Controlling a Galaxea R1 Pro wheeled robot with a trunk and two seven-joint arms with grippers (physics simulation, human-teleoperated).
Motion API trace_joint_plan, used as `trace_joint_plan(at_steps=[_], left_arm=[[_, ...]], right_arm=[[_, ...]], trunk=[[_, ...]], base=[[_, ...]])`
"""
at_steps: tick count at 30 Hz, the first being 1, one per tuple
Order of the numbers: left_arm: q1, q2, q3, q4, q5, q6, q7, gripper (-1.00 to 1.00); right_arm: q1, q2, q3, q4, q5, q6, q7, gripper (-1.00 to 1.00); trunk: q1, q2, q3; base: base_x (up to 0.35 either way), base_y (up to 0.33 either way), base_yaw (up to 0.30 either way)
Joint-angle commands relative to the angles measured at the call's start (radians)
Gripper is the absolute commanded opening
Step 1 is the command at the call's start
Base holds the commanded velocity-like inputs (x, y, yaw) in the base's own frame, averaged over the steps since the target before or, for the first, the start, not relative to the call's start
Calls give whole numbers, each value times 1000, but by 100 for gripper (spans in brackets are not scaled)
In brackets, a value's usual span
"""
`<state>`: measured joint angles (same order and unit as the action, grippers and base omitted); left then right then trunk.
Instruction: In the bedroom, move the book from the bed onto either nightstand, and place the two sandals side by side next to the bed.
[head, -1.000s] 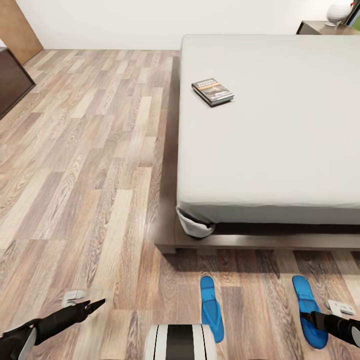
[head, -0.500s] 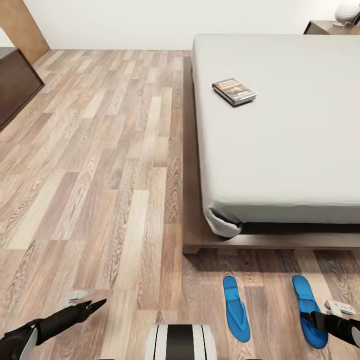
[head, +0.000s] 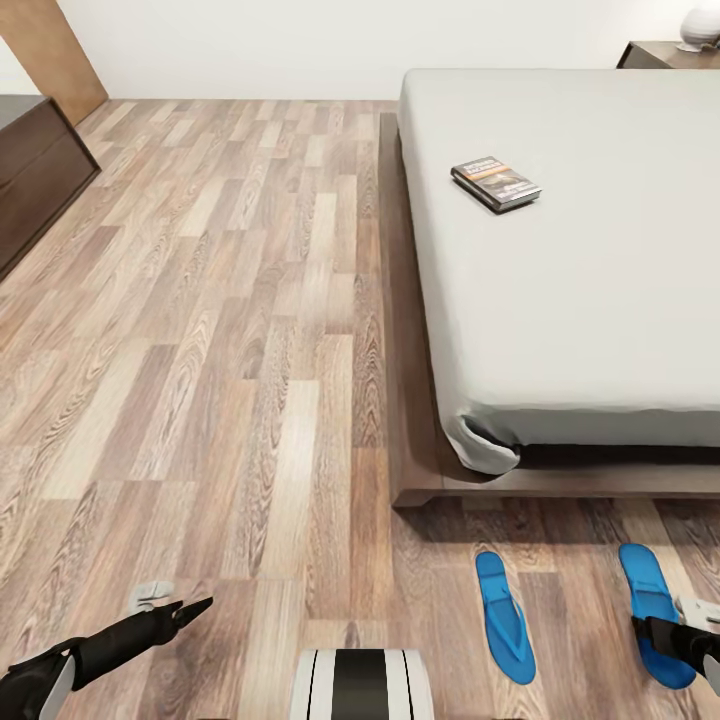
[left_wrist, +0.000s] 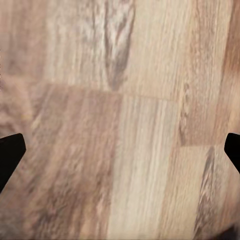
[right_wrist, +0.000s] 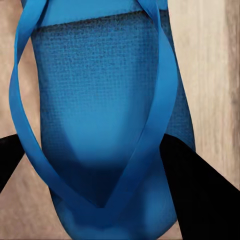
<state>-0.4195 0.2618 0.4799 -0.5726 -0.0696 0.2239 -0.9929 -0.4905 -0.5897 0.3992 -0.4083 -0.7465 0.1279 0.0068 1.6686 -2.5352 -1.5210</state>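
Floorboards (left_wrist: 120, 120) versus blue sandal (right_wrist: 107, 125)

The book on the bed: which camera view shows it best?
The head view: the book lies whole on the bed, dark cover up. The left wrist view shows floor planks, the right wrist view a blue sandal.
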Motion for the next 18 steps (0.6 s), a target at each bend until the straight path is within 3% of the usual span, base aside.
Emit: trace_joint_plan(at_steps=[1,12,18], left_arm=[[-1,-1,7,-1,-7,9,-7,100],[-1,-1,9,-1,-6,9,-9,100],[-1,-1,9,-1,-6,9,-9,100]], right_arm=[[0,-1,4,-1,-6,1,-7,-100],[0,-1,10,-4,-5,-5,1,-100],[0,-1,13,-4,-5,-5,130,-100]], trunk=[[0,0,-1],[0,0,-1],[0,0,-1]], base=[[0,9,0],[0,53,0],[0,13,0]])
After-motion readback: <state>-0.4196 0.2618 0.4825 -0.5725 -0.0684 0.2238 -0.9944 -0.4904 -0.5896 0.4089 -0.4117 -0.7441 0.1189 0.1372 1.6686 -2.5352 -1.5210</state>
